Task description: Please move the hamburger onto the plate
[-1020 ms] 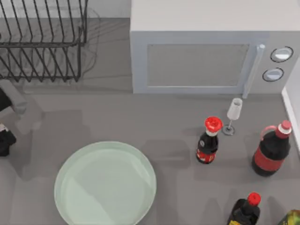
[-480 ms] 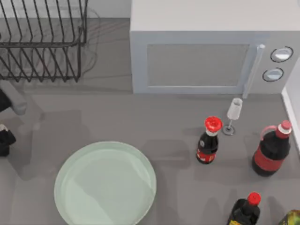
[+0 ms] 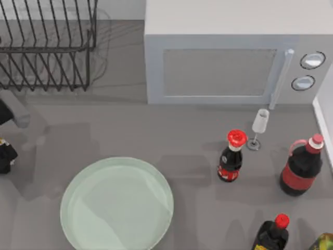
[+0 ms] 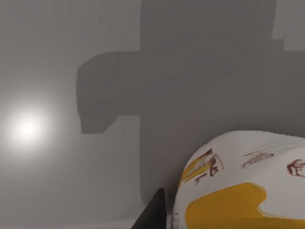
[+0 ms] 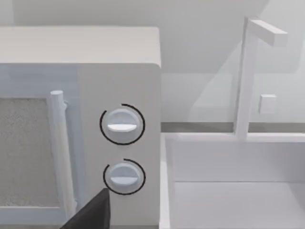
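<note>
The left gripper [image 3: 6, 153] at the top view's left edge has slid a little further out of the picture over the last second, and nothing else on the table has shifted. From where I stand the wrist camera of that arm is looking straight at the hamburger [image 4: 238, 183], a white and yellow lump with dark and red marks, sitting right up against one dark fingertip [image 4: 153, 212] above bare grey tabletop. It looks carried, though I cannot tell for certain whether the fingers are clenched on it or merely alongside it. The plate [image 3: 117, 204], pale mint green, lies empty near the front, just to the right of that arm. The right arm is parked off by the microwave [image 5: 81, 124], its camera facing the two knobs; its fingers cannot be judged either. I would say the step in hand is the carry. The next move, I reckon, calls for bringing the left arm rightward over the plate's middle, lowering, and only then letting go, so the burger doesn't roll off the shallow rim.
</note>
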You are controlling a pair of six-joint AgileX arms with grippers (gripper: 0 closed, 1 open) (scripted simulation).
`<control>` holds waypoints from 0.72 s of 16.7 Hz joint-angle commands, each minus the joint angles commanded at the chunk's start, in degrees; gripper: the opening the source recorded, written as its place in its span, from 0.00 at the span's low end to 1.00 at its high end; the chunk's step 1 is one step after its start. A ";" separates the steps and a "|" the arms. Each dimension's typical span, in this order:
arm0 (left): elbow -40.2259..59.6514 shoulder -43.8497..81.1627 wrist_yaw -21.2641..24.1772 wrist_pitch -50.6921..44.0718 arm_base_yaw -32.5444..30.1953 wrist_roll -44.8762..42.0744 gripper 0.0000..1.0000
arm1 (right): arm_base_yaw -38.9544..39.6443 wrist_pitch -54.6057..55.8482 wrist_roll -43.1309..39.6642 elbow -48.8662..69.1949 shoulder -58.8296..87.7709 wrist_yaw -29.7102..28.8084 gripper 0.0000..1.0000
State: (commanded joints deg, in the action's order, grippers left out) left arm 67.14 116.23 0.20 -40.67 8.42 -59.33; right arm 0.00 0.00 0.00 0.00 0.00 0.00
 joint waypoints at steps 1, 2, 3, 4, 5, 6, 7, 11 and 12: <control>0.00 0.00 0.00 0.00 0.00 0.00 0.00 | 0.00 0.00 0.00 0.00 0.00 0.00 1.00; 0.00 0.00 0.00 0.00 0.00 0.00 0.00 | 0.00 0.00 0.00 0.00 0.00 0.00 1.00; 0.00 0.00 0.00 0.00 0.00 0.00 0.00 | 0.00 0.00 0.00 0.00 0.00 0.00 1.00; 0.00 0.00 0.00 0.00 0.00 0.00 0.00 | 0.00 0.00 0.00 0.00 0.00 0.00 1.00; 0.00 0.00 0.00 0.00 0.00 0.00 0.00 | 0.00 0.00 0.00 0.00 0.00 0.00 1.00; 0.00 0.00 0.00 0.00 0.00 0.00 0.00 | 0.00 0.00 0.00 0.00 0.00 0.00 1.00; 0.00 0.00 0.00 0.00 0.00 0.00 0.00 | 0.00 0.00 0.00 0.00 0.00 0.00 1.00; 2.46 -3.87 1.33 -5.93 -0.02 0.96 0.00 | 0.00 0.00 0.00 0.00 0.00 0.00 1.00; 3.74 -4.39 1.33 -7.95 -0.04 0.93 0.00 | 0.00 0.00 0.00 0.00 0.00 0.00 1.00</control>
State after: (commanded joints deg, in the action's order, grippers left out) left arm 70.88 111.84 1.53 -48.61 8.38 -58.40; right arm 0.00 0.00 0.00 0.00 0.00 0.00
